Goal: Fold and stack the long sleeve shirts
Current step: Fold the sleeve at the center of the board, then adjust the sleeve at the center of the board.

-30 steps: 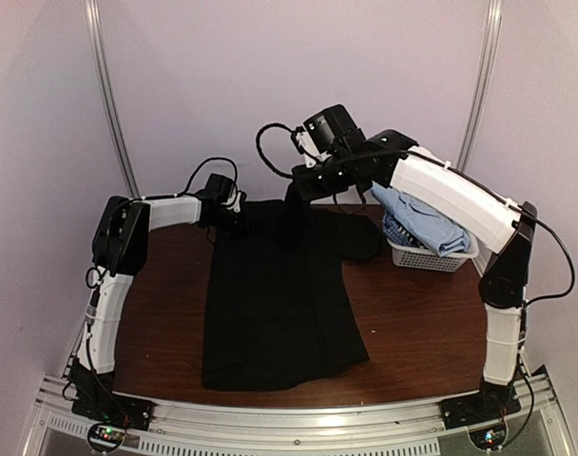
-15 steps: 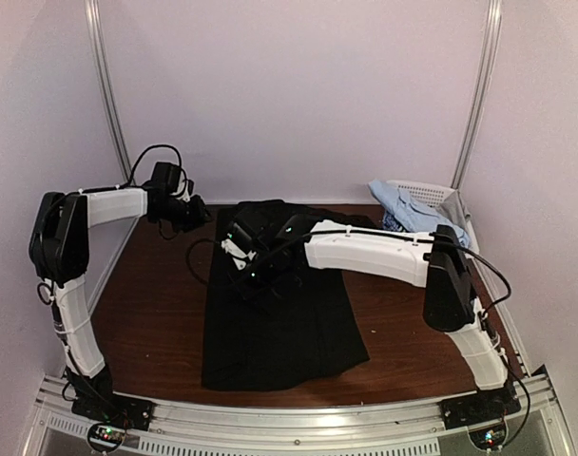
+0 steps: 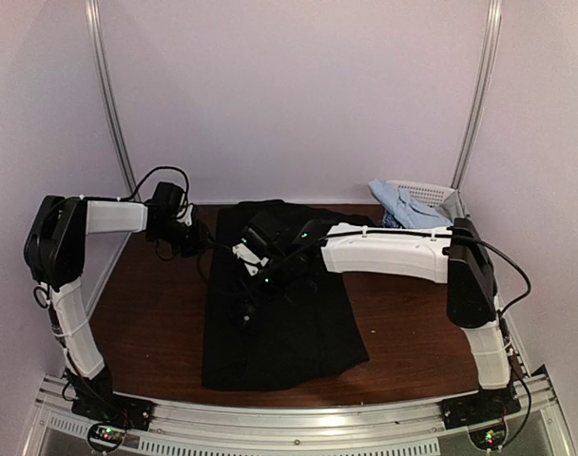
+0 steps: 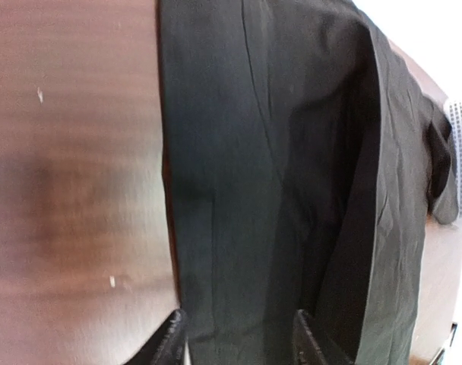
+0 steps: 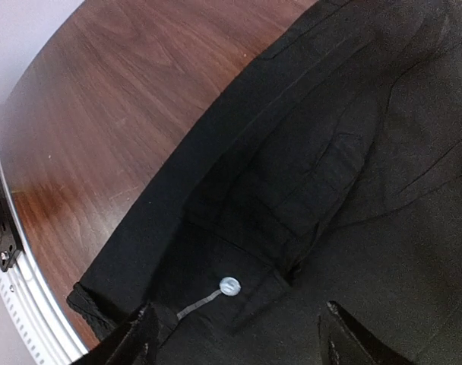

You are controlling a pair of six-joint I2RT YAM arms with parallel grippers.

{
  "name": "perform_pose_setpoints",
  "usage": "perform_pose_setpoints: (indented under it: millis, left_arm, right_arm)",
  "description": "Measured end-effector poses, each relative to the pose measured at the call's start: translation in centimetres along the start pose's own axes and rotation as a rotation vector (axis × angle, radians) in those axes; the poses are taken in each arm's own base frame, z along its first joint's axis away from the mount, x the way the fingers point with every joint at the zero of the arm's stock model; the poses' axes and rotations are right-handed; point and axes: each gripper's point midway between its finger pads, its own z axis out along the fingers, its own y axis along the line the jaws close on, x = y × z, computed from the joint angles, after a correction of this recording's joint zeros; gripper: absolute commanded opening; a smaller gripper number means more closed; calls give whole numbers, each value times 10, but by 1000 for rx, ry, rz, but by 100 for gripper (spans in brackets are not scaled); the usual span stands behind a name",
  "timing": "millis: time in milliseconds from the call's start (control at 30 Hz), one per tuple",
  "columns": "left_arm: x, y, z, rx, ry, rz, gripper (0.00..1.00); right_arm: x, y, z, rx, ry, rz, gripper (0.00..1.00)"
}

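swung in from upper right, the right gripper (image 5: 238,334) is hovering open over the central black shirt (image 3: 289,332); the left gripper (image 4: 238,338) is idling open at its edge. folding is probably starting.

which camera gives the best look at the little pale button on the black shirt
The right wrist view: the button sits close and sharp on the black shirt. The top external view shows most of the shirt but the button is too small to make out; the left wrist view shows only plain black cloth.
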Motion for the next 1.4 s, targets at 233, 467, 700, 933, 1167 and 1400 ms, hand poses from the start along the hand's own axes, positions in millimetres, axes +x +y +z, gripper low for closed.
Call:
perform_pose_setpoints:
  millis: [233,467,700,933,1167,1400]
  left_arm:
    - [49,-6,-26,23,50,17,56]
    - [103,-17,-36,36,124,58,54]
    - [161,-25,-44,12,213,109,51]
    - [186,-19,-56,-39,235,130,51]
    - [211,-11,-56,-71,289,134,47]
    - [217,-14,-54,-67,301,141,41]
  right_arm:
    - [-21,-34,-21,5,-99,81,76]
    - [-47,-81,-22,8,-180,188,60]
    - [-65,-162,-7,58,-234,329,53]
    - [-48,-193,31,78,-183,393,50]
    - [-42,-191,51,53,-161,418,47]
    - [-42,-193,64,43,-163,438,43]
